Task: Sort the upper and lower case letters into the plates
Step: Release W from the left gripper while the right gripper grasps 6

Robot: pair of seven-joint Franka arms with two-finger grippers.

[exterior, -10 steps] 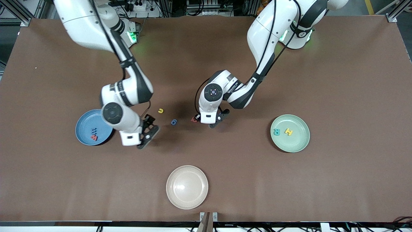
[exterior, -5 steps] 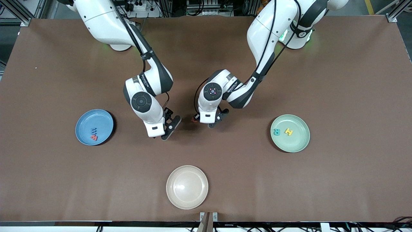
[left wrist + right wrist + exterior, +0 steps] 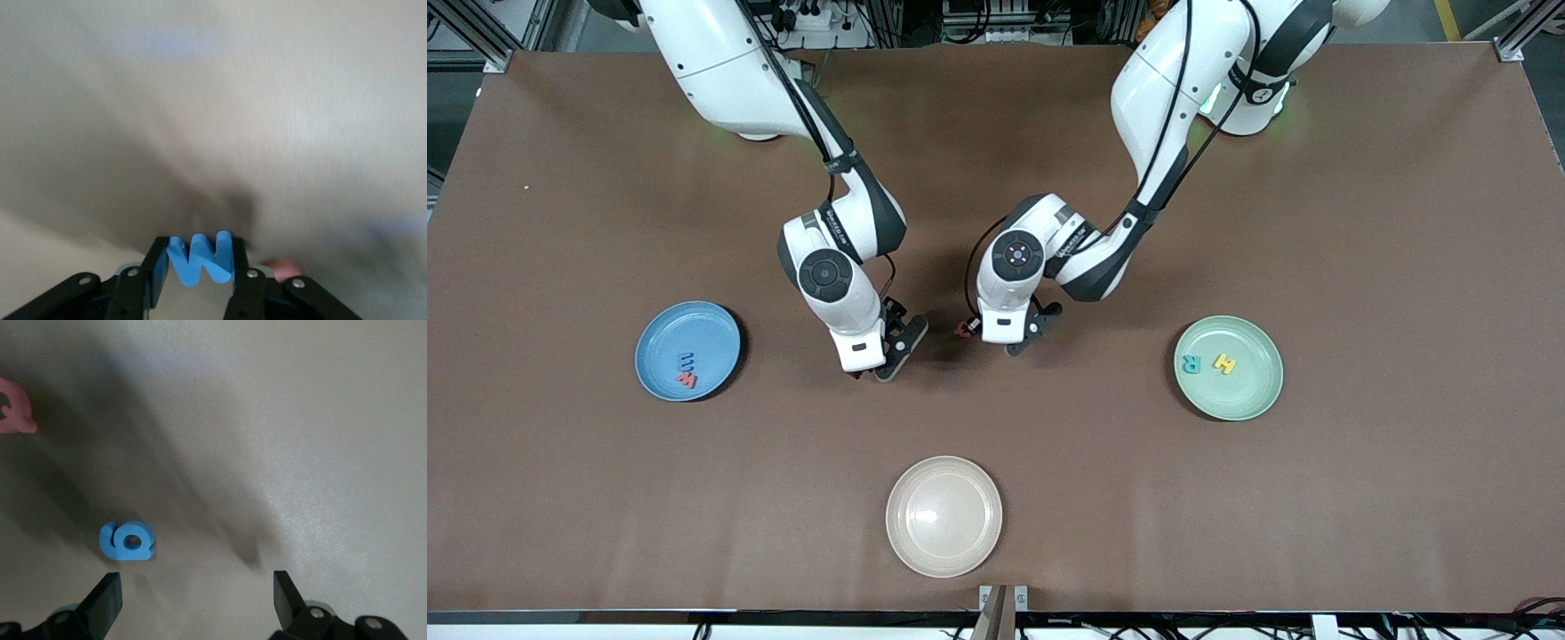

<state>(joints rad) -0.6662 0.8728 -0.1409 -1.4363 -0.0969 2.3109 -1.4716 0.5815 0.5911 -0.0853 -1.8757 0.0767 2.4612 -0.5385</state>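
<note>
Two fingers of the left gripper (image 3: pixel 200 283) are pinched on a blue letter W (image 3: pixel 200 259), held upright between the pads low over the middle of the table (image 3: pixel 1227 498), so the pick looks made and the carry is the step in hand. Just beside that gripper a red letter (image 3: pixel 963 328) lies on the cloth, partly hidden by the wrist. The right gripper (image 3: pixel 193 600) hangs with its fingers spread wide just over a small blue letter (image 3: pixel 127 542), which lies flat and untouched; a pink-red letter (image 3: pixel 15 407) lies some way off in the same view. Toward the right arm's end sits the sky-blue plate (image 3: pixel 660 329) with a red and a blue letter in it; toward the left arm's end sits the mint-green plate (image 3: pixel 1254 391) with a teal R (image 3: pixel 1191 363) and a yellow H (image 3: pixel 1225 363). A cream plate (image 3: pixel 943 551) lies nearest the front camera, bare. Next, the left arm likely needs a lift and a swing to the plate matching the W's case, while the right must descend squarely over its letter.
</note>
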